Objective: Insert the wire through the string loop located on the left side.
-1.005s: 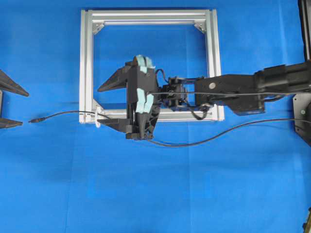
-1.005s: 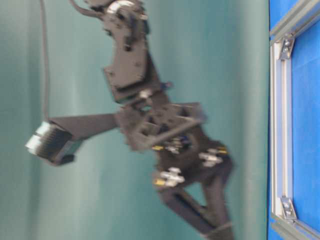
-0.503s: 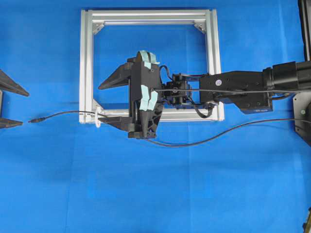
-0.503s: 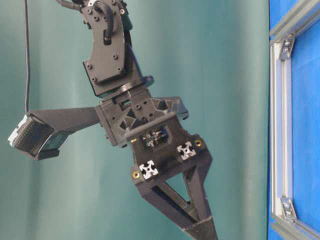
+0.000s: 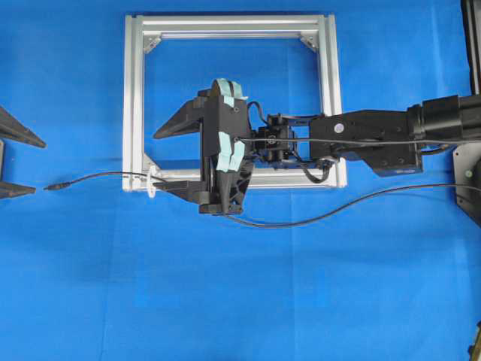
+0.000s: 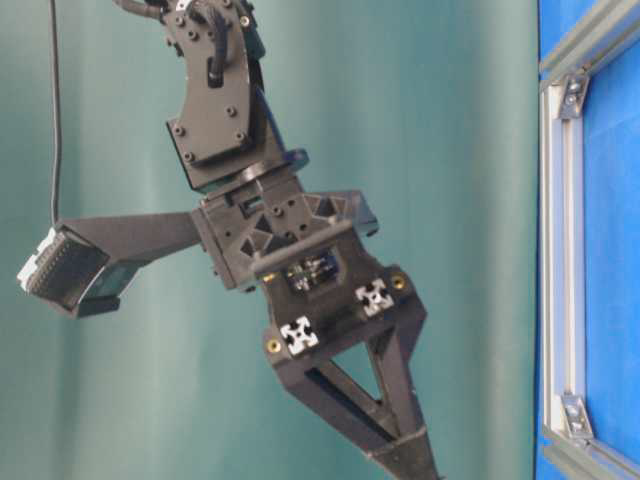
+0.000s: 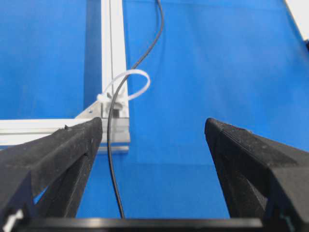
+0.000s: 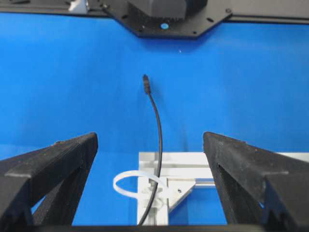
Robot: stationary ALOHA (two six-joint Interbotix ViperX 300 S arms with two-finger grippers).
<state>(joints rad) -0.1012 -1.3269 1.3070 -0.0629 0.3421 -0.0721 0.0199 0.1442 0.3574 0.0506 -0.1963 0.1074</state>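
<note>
The right tool (image 5: 174, 162) hangs over the frame (image 5: 134, 90) with jaws spread and empty, the wire (image 5: 98, 177) already threaded through the string loop (image 5: 154, 183), its plug lying on the desk (image 5: 240, 301) beyond.

Silver frame (image 5: 134, 105) — on blue cloth (image 5: 240, 293)

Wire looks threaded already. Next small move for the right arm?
Probably lift the right hand clear. The wire already runs through the loop, its plug lying past the frame near the open left hand. The right hand stands open, holding nothing.
</note>
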